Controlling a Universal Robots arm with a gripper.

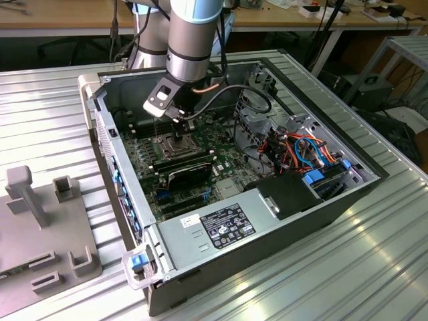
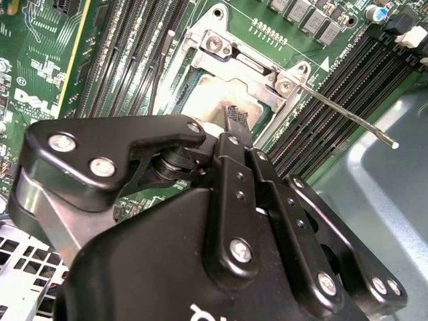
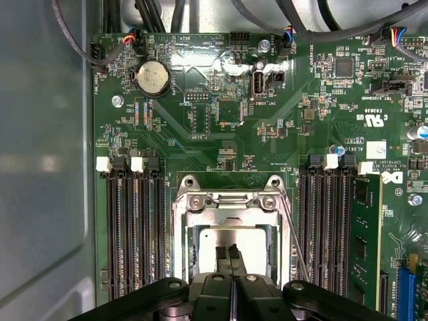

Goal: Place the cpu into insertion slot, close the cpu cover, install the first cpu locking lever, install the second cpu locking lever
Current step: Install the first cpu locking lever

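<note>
In the first wrist view my gripper (image 3: 228, 256) is shut, its two black fingertips pressed together with nothing between them, right over the cpu (image 3: 251, 244). The cpu's dull silver top shows through the hole of the cpu cover (image 3: 231, 215), which lies flat over the insertion slot (image 1: 176, 146). In the second wrist view one fingertip (image 2: 235, 120) hangs just above the cpu (image 2: 207, 100), beside the cover (image 2: 249, 72). A thin silver locking lever (image 2: 344, 112) sticks out free past the socket's corner. A second, darker lever (image 2: 159, 70) runs along the opposite side. The exterior view shows the gripper (image 1: 175, 125) low over the socket.
Long black memory slots (image 3: 134, 227) flank the socket, with a green memory module (image 3: 365, 234) on one side. A coin cell (image 3: 152, 77) sits further up the board. A black card (image 1: 190, 175), power supply (image 1: 221, 224), cable bundle (image 1: 301, 150) and drive cage (image 1: 257, 114) crowd the open case.
</note>
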